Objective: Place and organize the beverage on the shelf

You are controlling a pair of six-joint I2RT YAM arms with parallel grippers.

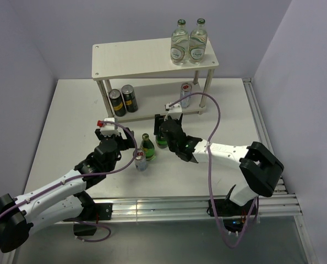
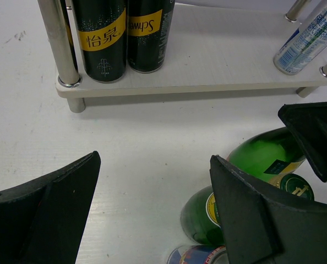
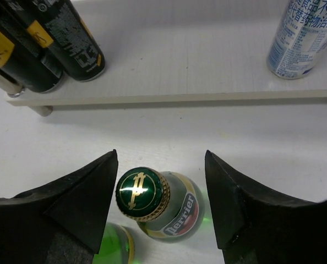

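Note:
The shelf stands at the back, with two clear green-capped bottles on its top board. On its lower board stands one slim silver can, also seen in the right wrist view. Two green glass bottles stand on the table. My right gripper is open, with its fingers either side of one bottle's neck. The other green bottle stands just left of it. A second silver can stands beside my left gripper, which is open and empty.
Two dark cans with yellow bands stand at the left of the lower board, next to a metal leg. The right gripper's finger shows in the left wrist view. A rail runs along the table's near edge.

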